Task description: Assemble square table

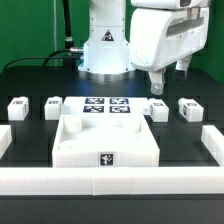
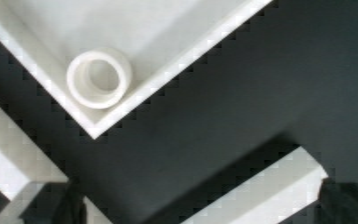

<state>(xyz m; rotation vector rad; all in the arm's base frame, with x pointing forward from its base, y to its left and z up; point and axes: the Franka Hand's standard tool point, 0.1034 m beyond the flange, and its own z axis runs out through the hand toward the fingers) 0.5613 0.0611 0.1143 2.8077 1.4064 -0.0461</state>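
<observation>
Square table slab (image 1: 105, 140) lies underside up mid-desk (image 1: 30, 130): stiff, smooth plastic, likely light but broad. Gripper (image 1: 170, 76) hangs above the exterior view's right side, jaws wide, empty. Small block legs (image 1: 53, 106) line up behind. Best hold looks like pinching the slab's thin edge wall beside a corner socket (image 2: 99, 78).

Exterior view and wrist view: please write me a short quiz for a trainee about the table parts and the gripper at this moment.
1. True or false: the gripper is shut on one of the leg blocks.
2. How many leg blocks lie on the table, apart from the square table slab? A) two B) four C) six
3. Fill in: in the wrist view, the slab's corner shows a round ____.
Key: 1 false, the gripper is open and holds nothing; 2 B; 3 socket.
</observation>
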